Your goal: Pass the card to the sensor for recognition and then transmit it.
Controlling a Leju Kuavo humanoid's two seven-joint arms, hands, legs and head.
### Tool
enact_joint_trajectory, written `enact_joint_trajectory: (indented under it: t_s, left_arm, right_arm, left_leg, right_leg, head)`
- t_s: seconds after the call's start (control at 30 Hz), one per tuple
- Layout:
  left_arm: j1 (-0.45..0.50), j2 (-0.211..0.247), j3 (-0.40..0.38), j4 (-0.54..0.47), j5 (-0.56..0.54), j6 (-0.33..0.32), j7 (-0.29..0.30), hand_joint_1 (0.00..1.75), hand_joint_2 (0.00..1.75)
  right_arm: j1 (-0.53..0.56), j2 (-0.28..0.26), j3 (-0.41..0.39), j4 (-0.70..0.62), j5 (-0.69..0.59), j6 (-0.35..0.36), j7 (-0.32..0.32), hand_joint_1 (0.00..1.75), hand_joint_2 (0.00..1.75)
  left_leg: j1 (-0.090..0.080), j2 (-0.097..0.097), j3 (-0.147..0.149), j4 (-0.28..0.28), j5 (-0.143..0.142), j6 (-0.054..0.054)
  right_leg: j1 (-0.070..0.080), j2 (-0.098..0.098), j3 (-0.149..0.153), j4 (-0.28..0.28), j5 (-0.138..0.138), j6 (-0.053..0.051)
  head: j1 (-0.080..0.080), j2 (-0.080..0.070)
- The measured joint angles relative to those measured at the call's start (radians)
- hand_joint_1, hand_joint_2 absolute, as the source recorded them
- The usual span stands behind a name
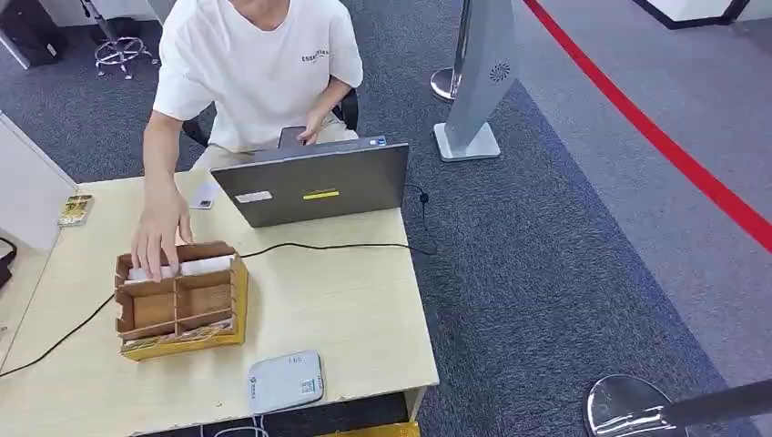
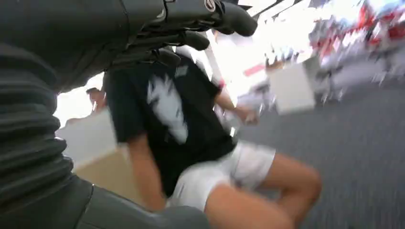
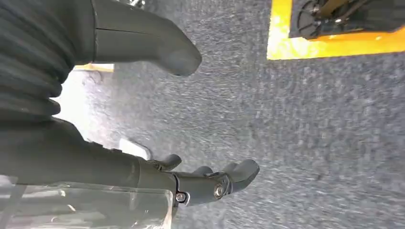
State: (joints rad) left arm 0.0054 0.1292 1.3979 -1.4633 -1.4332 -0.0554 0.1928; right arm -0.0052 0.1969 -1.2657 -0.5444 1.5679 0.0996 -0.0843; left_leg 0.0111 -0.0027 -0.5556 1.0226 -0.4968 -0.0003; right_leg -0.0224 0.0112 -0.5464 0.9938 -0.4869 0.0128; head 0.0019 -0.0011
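A cardboard divider box (image 1: 238, 296) stands on the left of the light wooden table (image 1: 346, 309). White cards (image 1: 208, 265) lie in its far compartment, and a person's hand (image 1: 159, 238) rests on them. The grey-white card sensor (image 1: 285, 382) lies by the table's near edge. In the left wrist view my left hand (image 2: 157, 33) is held up with fingers (image 2: 224, 16) and thumb apart, holding nothing. Over grey carpet, my right hand (image 3: 95, 162) also holds nothing, its thumb (image 3: 162, 47) spread from the fingers (image 3: 219, 181).
A person in a white shirt (image 1: 259, 64) sits behind an open laptop (image 1: 314, 187) at the far edge. A black cable (image 1: 319, 246) crosses the table. A small packet (image 1: 76, 209) lies far left. A grey stand (image 1: 478, 82) and chrome post base (image 1: 624, 405) stand on the carpet.
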Motion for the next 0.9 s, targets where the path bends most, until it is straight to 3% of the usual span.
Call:
enact_joint_trajectory:
  t_s: [0.1,0.17,0.33,0.47,0.57,0.67,0.8,0.9]
  left_arm:
    - [-0.008,-0.056,0.053,0.014,0.255,-0.023,0.082,0.0,1.75]
    - [-0.017,-0.083,0.083,0.02,0.322,-0.023,0.101,0.0,1.75]
    - [-0.021,-0.12,0.111,0.034,0.368,-0.027,0.131,0.0,1.75]
    - [-0.017,-0.169,0.111,0.043,0.615,-0.043,0.239,0.0,1.75]
    - [-0.014,-0.245,0.111,0.061,0.735,-0.037,0.221,0.0,1.75]
    - [-0.021,-0.31,0.111,0.137,0.854,-0.006,0.161,0.0,1.75]
    - [-0.034,-0.374,0.111,0.271,0.89,0.02,0.098,0.0,1.75]
    - [-0.04,-0.391,0.111,0.327,0.891,0.02,0.095,0.0,1.75]
  right_arm:
    - [0.001,0.005,-0.003,-0.009,0.0,0.002,0.012,0.0,1.75]
    - [0.0,0.008,-0.008,-0.016,0.0,0.003,0.017,0.0,1.75]
    - [0.0,0.013,-0.015,-0.026,0.0,0.005,0.016,0.0,1.75]
    - [-0.002,0.016,-0.022,-0.032,0.0,0.02,-0.011,0.0,1.75]
    - [-0.005,0.024,-0.026,-0.032,0.0,0.019,-0.016,0.0,1.75]
    - [-0.009,0.034,-0.031,-0.031,0.0,0.018,-0.013,0.0,1.75]
    - [-0.013,0.042,-0.033,-0.021,0.0,0.015,-0.019,0.0,1.75]
    - [-0.014,0.043,-0.033,-0.018,0.0,0.015,-0.02,0.0,1.75]
  left_leg:
    - [0.0,-0.002,0.0,0.0,0.0,0.0]
    - [0.0,-0.002,0.001,0.0,0.0,0.0]
    - [0.001,-0.002,0.001,0.0,0.0,0.0]
    - [0.0,-0.002,0.001,0.0,0.0,0.0]
    - [0.0,-0.003,0.001,0.0,0.0,0.001]
    - [-0.001,-0.003,0.001,0.0,0.0,0.001]
    - [-0.001,-0.003,0.001,0.001,0.0,0.001]
    - [-0.001,-0.003,0.001,0.001,0.0,0.001]
  right_leg:
    - [0.0,-0.002,0.001,0.0,0.0,0.0]
    - [0.0,-0.002,0.001,0.0,0.0,0.0]
    - [0.001,-0.003,0.002,0.0,0.0,0.0]
    - [0.0,-0.003,0.003,0.001,0.0,0.0]
    - [0.0,-0.003,0.003,0.0,0.0,0.0]
    - [-0.001,-0.003,0.003,0.0,0.0,0.0]
    - [-0.001,-0.003,0.003,0.0,0.0,0.0]
    - [-0.001,-0.003,0.003,0.0,0.0,0.0]
  head:
    - [0.0,0.0]
    - [-0.001,0.0]
    - [-0.002,0.0]
    - [-0.003,0.0]
    - [-0.003,0.0]
    - [-0.002,0.0]
    - [-0.002,0.0]
    - [-0.002,0.0]
